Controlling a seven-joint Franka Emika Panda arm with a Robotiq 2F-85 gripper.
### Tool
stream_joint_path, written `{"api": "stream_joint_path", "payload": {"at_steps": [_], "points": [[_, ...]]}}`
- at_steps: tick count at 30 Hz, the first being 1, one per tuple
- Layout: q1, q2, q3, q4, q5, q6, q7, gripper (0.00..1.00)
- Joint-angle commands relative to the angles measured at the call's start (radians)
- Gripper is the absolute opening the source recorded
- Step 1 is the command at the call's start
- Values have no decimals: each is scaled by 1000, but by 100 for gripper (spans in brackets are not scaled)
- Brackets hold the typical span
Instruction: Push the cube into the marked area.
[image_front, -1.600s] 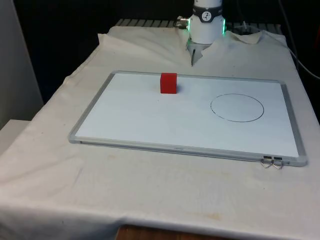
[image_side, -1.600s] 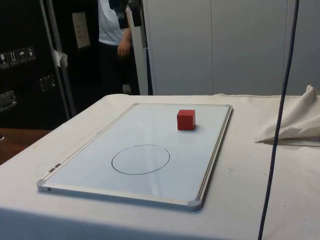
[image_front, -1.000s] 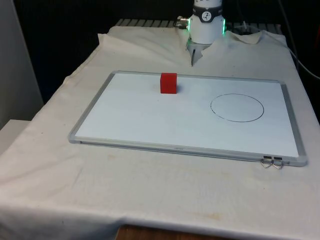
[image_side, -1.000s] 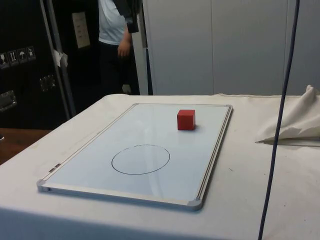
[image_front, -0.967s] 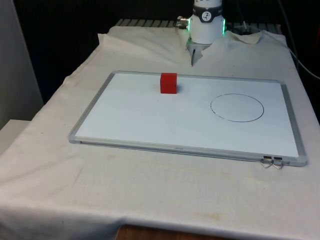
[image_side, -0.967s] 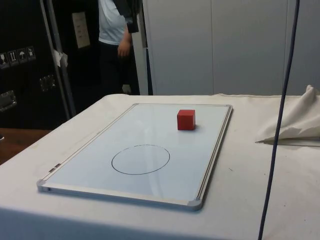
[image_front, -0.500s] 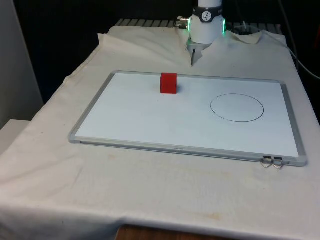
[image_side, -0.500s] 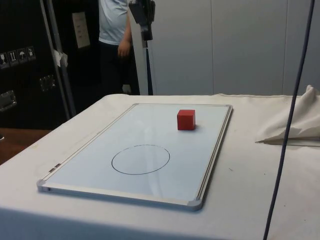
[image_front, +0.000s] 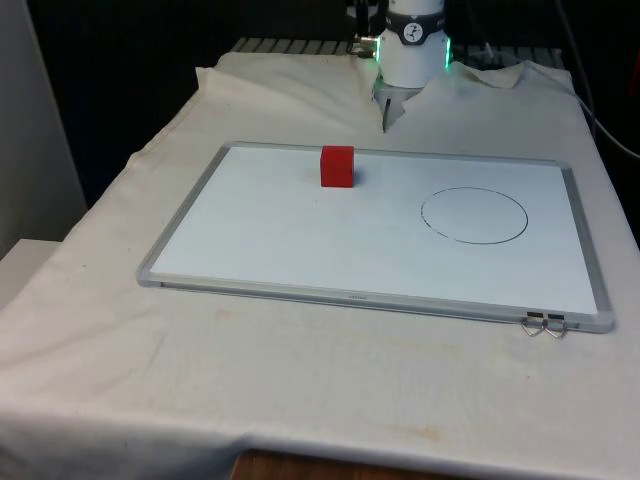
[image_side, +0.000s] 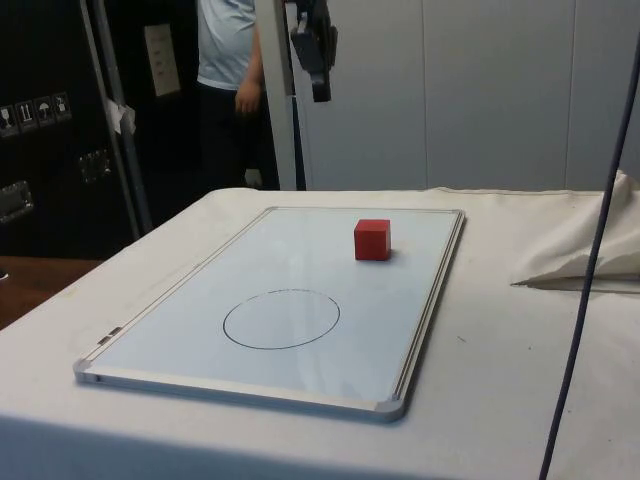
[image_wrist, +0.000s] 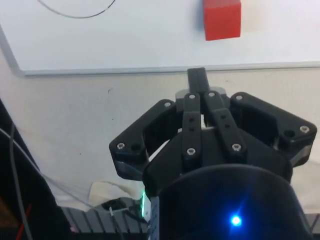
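On the desk (image_front: 300, 400), front view: red cube (image_front: 337, 166) seated near the far edge of a whiteboard (image_front: 280, 240), toward the front view's left, well apart from the drawn circle (image_front: 474, 214) marking the target at the front view's right. Nothing inside the circle. Task judged not yet begun in effect: cube untouched, full sideways push toward the circle left to do.

From the side view: end effector (image_side: 318, 60) hanging high over the far end of the desk, well above and beyond the cube (image_side: 372, 240), in contact with nothing. Cube flat on the whiteboard (image_side: 200, 310) close to the frame nearest the robot; circle (image_side: 281, 318) lying nearer the camera, bare. Person in a white shirt (image_side: 225, 45) standing in the background by the dark cabinets.

From the wrist view: end effector (image_wrist: 197, 82) with fingers pressed together into one narrow black tip, pinching nothing. Tip poised above the cloth just outside the whiteboard (image_wrist: 125, 45) frame, cube (image_wrist: 222, 19) beyond it on the board, an arc of the circle (image_wrist: 75, 12) off to one side. No containers on show. Descent beside the cube, on the side away from the circle, judged the next requirement.
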Motion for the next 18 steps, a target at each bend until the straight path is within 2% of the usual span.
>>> {"api": "stream_joint_path", "payload": {"at_steps": [1,5,6,7,13,14,16,18], "points": [[-4,-12,-8,-29,-1,32,-15,0],[-6,-23,-29,-72,0,72,-41,0],[-3,-17,-31,-67,0,62,-40,0],[-7,-27,-39,-91,0,90,-53,0],[-10,-37,-71,-149,2,147,-94,0],[-7,-29,-68,-136,0,130,-86,0],[-13,-40,-87,-178,4,176,-116,0],[-13,-41,-99,-195,5,195,-130,0]]}}
